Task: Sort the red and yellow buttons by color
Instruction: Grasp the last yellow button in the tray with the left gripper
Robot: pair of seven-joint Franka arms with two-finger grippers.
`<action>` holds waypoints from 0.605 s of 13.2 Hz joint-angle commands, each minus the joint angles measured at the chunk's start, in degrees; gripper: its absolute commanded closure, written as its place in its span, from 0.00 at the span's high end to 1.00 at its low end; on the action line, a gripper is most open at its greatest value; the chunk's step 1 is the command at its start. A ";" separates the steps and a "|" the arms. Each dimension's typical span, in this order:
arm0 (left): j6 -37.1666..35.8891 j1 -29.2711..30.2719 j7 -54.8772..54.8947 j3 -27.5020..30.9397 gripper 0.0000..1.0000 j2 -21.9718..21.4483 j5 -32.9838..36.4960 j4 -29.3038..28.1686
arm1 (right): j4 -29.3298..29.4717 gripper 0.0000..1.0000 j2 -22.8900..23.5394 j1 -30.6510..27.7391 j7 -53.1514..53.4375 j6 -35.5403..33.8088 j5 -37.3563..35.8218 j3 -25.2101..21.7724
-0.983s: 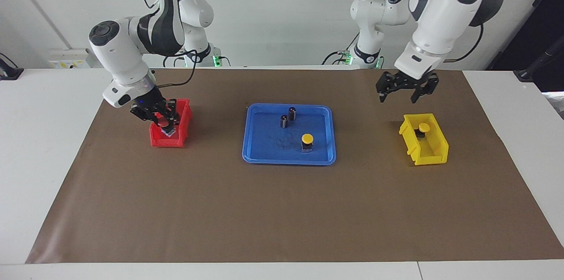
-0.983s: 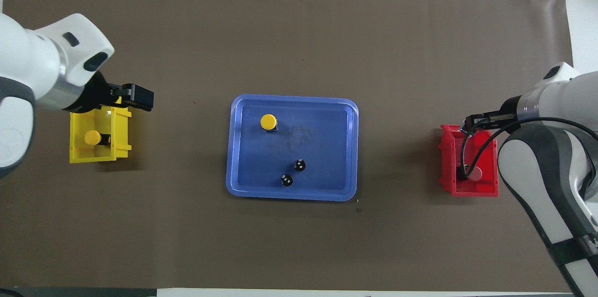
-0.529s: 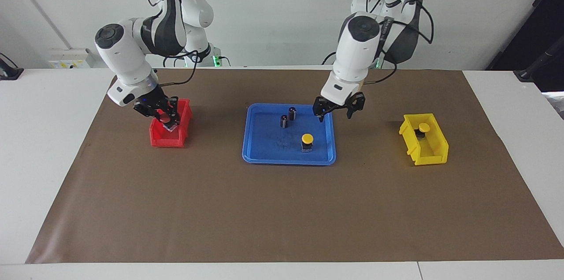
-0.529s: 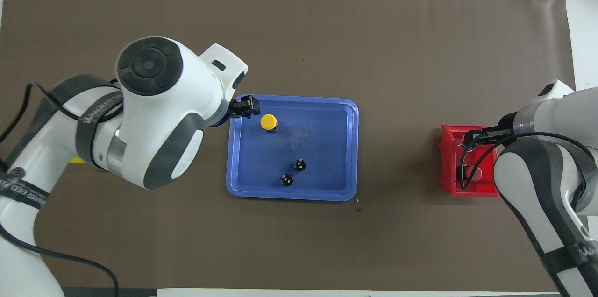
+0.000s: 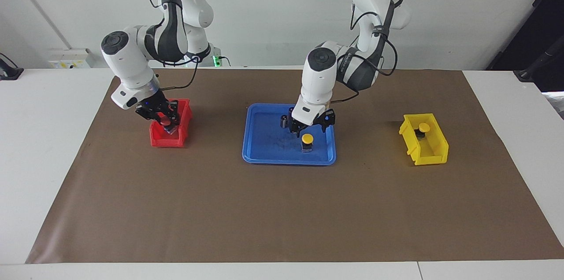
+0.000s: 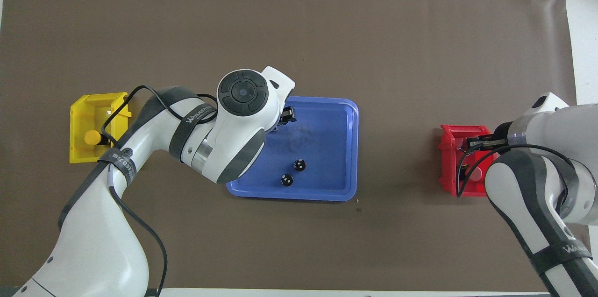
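1. Nearest the camera in the facing view, at frame centre, we see a yellow-capped push-button on a black base [image 5: 307, 141] standing in the shallow blue plastic tray [image 5: 264, 156].
2. Just above it hangs the left gripper [image 5: 307, 127], fingers spread open and empty.
3. At centre right, a second yellow button [image 5: 424, 128] sits in the yellow plastic bin [image 5: 434, 150].
4. At centre left, the right gripper [image 5: 164, 117] is closed on a red-capped button [image 5: 165, 122] over the red plastic bin [image 5: 167, 139].
5. Two dark cylinders [image 6: 293, 172] stand in the tray.

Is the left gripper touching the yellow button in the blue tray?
No. In the facing view the left gripper hangs above the yellow button; overhead, the arm hides it.
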 commanded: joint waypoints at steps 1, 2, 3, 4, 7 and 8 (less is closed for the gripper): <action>1.40 -1.04 -2.85 0.92 0.92 0.31 1.68 -0.07 | -3.52 0.15 0.04 -0.65 -2.09 4.25 1.49 0.40; 1.75 -1.04 -3.38 0.92 0.87 0.40 1.68 0.02 | -3.70 0.15 0.31 -0.65 -2.09 4.52 1.49 0.40; 2.02 -0.96 -3.47 0.92 0.82 0.49 1.68 -0.07 | -3.70 0.15 0.49 -0.73 -2.09 4.52 1.49 0.40; 2.02 -0.78 -3.47 0.92 0.75 0.49 1.68 -0.15 | -3.79 0.15 0.84 -0.74 -2.09 4.52 1.49 0.40; 2.37 -0.60 -4.00 0.84 0.01 0.49 1.68 -0.51 | -3.79 0.32 0.84 -0.65 -2.00 4.52 1.49 0.40; 2.28 -0.60 -4.17 0.83 0.01 0.49 1.68 -0.42 | -3.79 0.56 0.84 -0.56 -2.00 4.52 1.49 0.40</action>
